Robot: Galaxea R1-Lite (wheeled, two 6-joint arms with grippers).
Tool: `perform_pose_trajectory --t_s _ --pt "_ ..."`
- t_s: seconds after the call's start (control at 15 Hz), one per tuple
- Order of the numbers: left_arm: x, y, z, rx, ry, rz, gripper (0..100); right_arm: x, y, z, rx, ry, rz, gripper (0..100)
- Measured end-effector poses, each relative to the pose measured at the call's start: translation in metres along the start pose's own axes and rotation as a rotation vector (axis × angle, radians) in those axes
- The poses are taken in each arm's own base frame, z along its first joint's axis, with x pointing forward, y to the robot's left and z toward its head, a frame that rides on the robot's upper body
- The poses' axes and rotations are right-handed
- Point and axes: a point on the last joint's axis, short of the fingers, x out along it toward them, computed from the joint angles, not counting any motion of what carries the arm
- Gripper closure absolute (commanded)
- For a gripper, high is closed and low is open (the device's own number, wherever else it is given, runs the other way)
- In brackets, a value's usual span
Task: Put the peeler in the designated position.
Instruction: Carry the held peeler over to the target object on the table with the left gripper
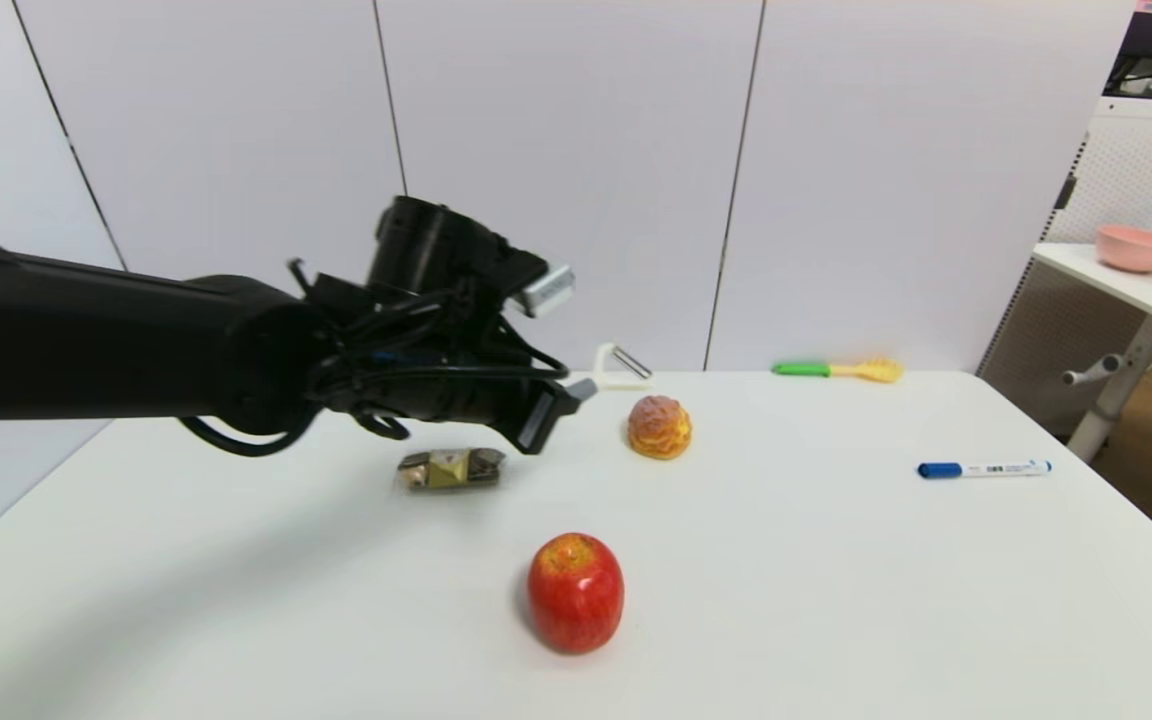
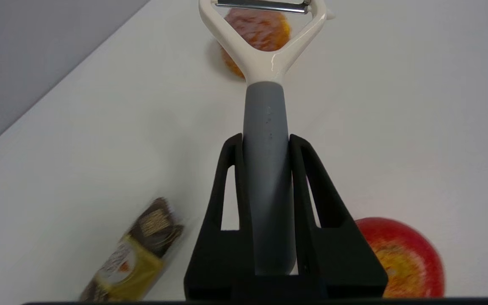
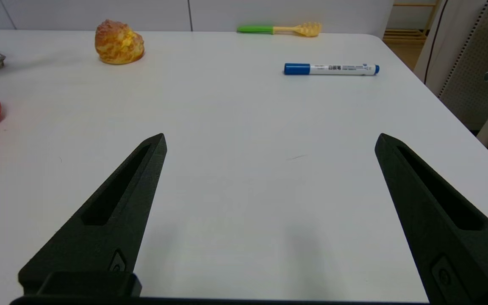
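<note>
Left hand [image 2: 266, 142] — raised above the desk [image 1: 836, 560], fingers closed on the grey handle of the peeler [image 2: 266, 127]. The left wrist view alone shows the grip plainly: handle clamped between both black fingers [image 2: 231, 169], cream forked head and metal blade pointing away from the hand, in the air over the desk. From the head view only the fork and blade [image 1: 619, 364] stick out past the arm, just above and left of the pastry [image 1: 659, 427].

Right hand [image 3: 269, 144] — low over the right side of the desk, fingers spread wide, holding nothing; seen only in its own wrist view.

On the desk — a red apple [image 1: 576, 592] near the front centre; a wrapped snack bar [image 1: 450, 469] below the left arm, blurred in the left wrist view; the pastry toward the back; a green-handled yellow utensil [image 1: 838, 370] at the far edge; a blue-capped white marker [image 1: 984, 468] on the right, well apart from the rest. The right wrist view shows the marker's printed label; the head view shows it smaller.

Surface and room — plain white desk top, bare between the objects. Pale panelled wall [image 1: 556, 150] behind. At right, a second white table carrying a pink bowl [image 1: 1136, 247].
</note>
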Motion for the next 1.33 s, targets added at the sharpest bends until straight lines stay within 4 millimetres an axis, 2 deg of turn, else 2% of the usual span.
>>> perform_pose_trajectory --t_s 0.27,0.47,0.73,1.0,1.33 --pt "-0.046 0.063 -0.023 0.014 0.016 0.183 100 0.0 0.0 0.0 0.0 0.0 0.001 0" --pt "-0.055 0.098 -0.041 0.05 0.053 0.239 100 0.0 0.0 0.0 0.0 0.001 0.0 0" --pt "-0.033 0.132 -0.058 0.15 0.062 0.143 100 0.0 0.0 0.0 0.0 0.0 0.0 0" --pt "-0.003 0.16 -0.065 0.284 0.044 0.006 100 0.0 0.0 0.0 0.0 0.0 0.0 0" --pt "0.03 0.18 -0.08 0.379 0.028 -0.151 100 0.0 0.0 0.0 0.0 0.0 0.0 0"
